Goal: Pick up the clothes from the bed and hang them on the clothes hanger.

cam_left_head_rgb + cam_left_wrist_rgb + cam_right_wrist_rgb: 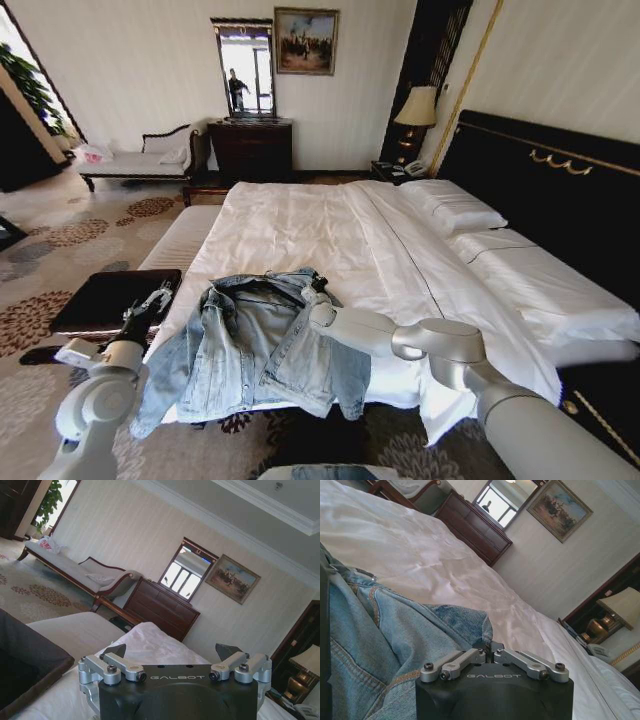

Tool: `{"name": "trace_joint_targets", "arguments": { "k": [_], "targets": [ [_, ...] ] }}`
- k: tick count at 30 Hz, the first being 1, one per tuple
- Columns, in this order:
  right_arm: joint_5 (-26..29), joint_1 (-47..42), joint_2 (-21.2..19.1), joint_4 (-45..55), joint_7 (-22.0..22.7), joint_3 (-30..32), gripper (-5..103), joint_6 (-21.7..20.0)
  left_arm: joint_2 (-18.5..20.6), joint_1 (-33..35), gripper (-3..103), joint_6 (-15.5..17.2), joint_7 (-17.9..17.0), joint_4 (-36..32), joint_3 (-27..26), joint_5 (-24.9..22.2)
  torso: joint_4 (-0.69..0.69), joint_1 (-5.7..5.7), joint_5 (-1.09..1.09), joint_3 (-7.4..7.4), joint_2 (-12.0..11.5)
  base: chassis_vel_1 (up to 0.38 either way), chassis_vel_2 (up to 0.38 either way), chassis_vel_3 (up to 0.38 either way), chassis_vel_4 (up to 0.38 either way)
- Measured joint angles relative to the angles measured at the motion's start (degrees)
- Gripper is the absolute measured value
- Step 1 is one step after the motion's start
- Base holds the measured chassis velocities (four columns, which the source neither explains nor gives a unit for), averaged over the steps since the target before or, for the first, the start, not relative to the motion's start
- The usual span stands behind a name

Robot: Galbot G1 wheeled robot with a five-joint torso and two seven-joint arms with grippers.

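The light-blue faded denim jacket [262, 345] lies collar-up along the white-quilted bed's [330, 230] foot. The right gripper [312, 292] is clamped on its collar fold — the nearer arm. The left gripper [152, 303], fingers apart, hovers beside the left sleeve.

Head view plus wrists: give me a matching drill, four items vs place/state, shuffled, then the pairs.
Items:
1. denim jacket
2. right end effector
3. left end effector
4. table lamp

Places/states:
A. open, raised beside the bed's near corner
B. on the nightstand by the black headboard
C. spread on the bed's foot end, one sleeve hanging off
D. shut on the jacket's collar area

Pairs: 1-C, 2-D, 3-A, 4-B
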Motion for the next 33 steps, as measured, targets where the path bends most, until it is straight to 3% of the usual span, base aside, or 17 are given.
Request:
{"name": "trace_joint_targets", "arguments": {
  "k": [1, 4, 8, 15, 23, 29, 33],
  "targets": [
    [0.0, 0.0, 0.0, 0.0, 0.0, 0.0, 3, 0.0, 0.0, 0.0, 100, 0.0, 0.0, 0.0, 0.0, 0.0, 0.0, 0.0, 0.0, 0.0, 0.0, 0.0, 0.0, 0.0, 0.0],
    [-1.56, 2.39, -5.23, 4.42, -4.93, -0.95, 3, 1.48, -0.17, 0.12, 100, 0.05, -0.01, -0.27, -0.01, 0.12, 0.01, 0.0, 0.0, -0.01, 0.0, 0.0, 0.0, 0.0, 0.0],
    [-3.44, 3.19, -7.65, 5.09, -8.15, -0.93, 3, 3.14, -0.43, 0.13, 100, 0.08, -0.02, -0.44, 0.38, 0.6, 0.01, 0.0, 0.0, 0.0, 0.0, 0.0, 0.0, 0.0, 0.0],
    [-9.37, 4.74, -15.39, 6.76, -17.75, 0.33, 3, 10.54, -0.73, 0.13, 100, 0.16, -0.18, -0.79, 0.65, 0.98, 0.0, 0.0, 0.0, -0.01, 0.0, 0.0, 0.0, 0.0, 0.0],
    [-5.52, 1.86, -19.64, 20.71, -17.27, 2.02, 3, 11.93, -1.35, 0.11, 100, 0.2, -0.27, -0.9, 1.11, 1.63, -0.01, 0.0, -0.01, -0.01, 0.0, 0.0, 0.0, 0.0, 0.0],
    [-3.21, -0.72, -18.26, 27.33, -15.23, 0.62, 3, 11.95, -1.9, -0.26, 100, 0.34, -0.51, -0.96, 1.72, 2.19, -0.01, 0.0, -0.02, -0.02, 0.0, 0.0, 0.0, 0.0, 0.0],
    [-1.35, -1.52, -15.31, 29.36, -14.64, -1.63, 3, 11.95, -2.2, -0.43, 100, 0.39, -0.58, -0.91, 1.75, 2.26, 0.0, 0.0, -0.02, -0.01, 0.0, 0.0, 0.0, 0.0, 0.0]
  ]
}}
